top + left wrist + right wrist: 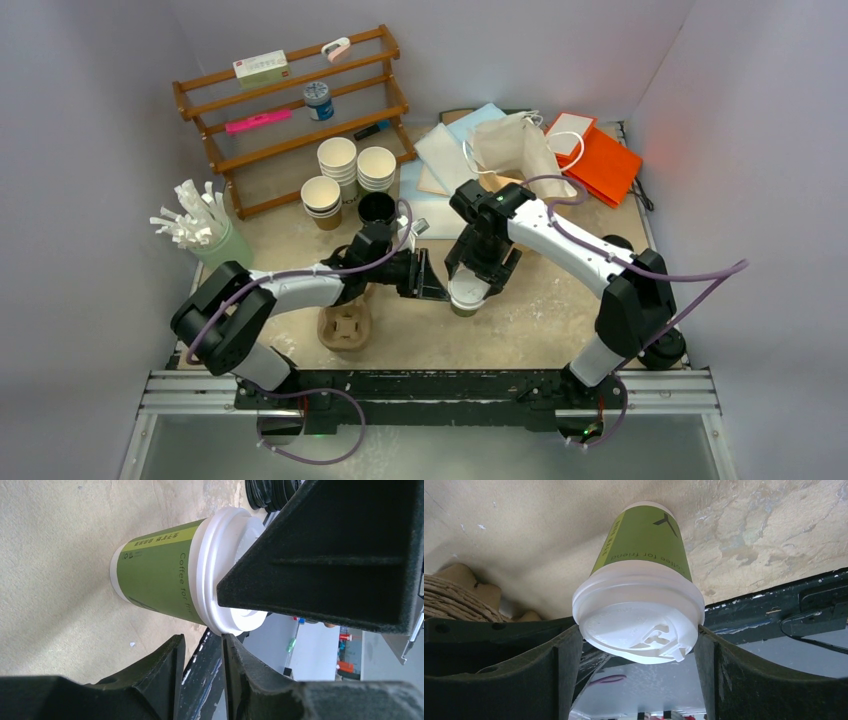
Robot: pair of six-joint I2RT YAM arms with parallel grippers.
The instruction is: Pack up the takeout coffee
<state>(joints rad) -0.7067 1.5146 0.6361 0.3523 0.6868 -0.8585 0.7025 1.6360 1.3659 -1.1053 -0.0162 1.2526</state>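
The takeout coffee is a green-sleeved paper cup [466, 300] with a white plastic lid, standing upright on the table near the front centre. My right gripper [470, 285] comes down from above and is shut on the lid [639, 625], one finger on each side of its rim. The green sleeve also shows in the right wrist view [644, 540]. My left gripper [432, 284] lies low just left of the cup, its fingers a small gap apart and empty. In the left wrist view the cup [155, 575] lies just beyond that gripper [202, 647]. No kraft-brown lidded cup shows.
A brown pulp cup tray [345, 325] sits left of the cup. Stacks of open paper cups [340, 165] and a black cup [377, 208] stand behind. A kraft paper bag [515, 145], an orange bag [600, 160], a wooden rack [290, 100] and a straw holder [205, 235] line the back and left.
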